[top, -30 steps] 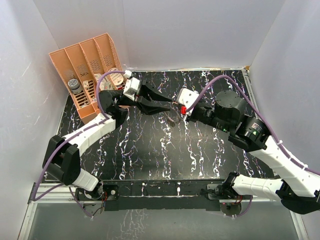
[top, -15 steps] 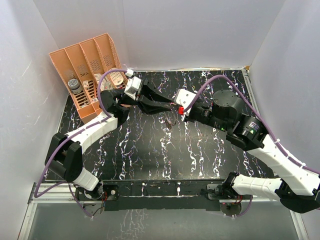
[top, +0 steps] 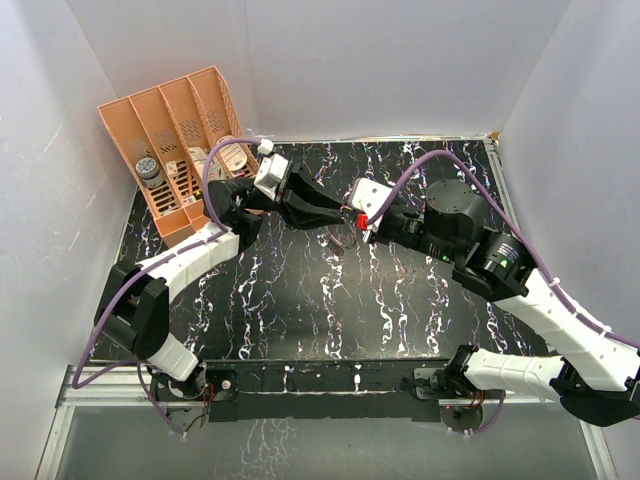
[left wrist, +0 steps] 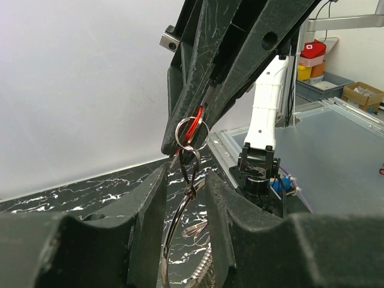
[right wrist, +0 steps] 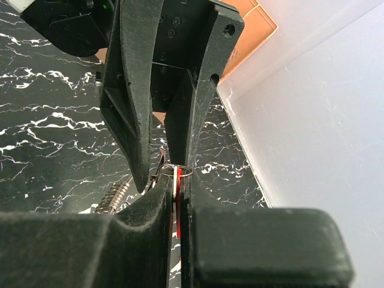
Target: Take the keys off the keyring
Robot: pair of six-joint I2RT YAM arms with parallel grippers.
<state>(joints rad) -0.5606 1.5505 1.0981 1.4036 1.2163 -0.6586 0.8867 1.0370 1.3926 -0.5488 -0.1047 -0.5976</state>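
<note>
My right gripper (top: 362, 221) is shut on the keys: a red-headed key (top: 361, 218) and a silver key pressed flat beside it (right wrist: 174, 187). The red key also shows in the right wrist view (right wrist: 179, 207) and the left wrist view (left wrist: 193, 122). The thin keyring (right wrist: 187, 171) pokes out just past the right fingertips; it also shows in the left wrist view (left wrist: 206, 135). My left gripper (top: 338, 214) is open, its fingers either side of the ring. In its own view (left wrist: 185, 175) a larger metal loop (left wrist: 175, 223) hangs from the ring between its fingers.
An orange slotted organiser (top: 170, 135) with small items stands at the back left. A coiled metal spring piece (right wrist: 114, 201) hangs with the large loop over the black marbled table (top: 300, 300). White walls close in the left, back and right.
The right gripper has shifted slightly left with the red key. The left gripper has moved a little right, closer around the ring. Both arms stay raised.
</note>
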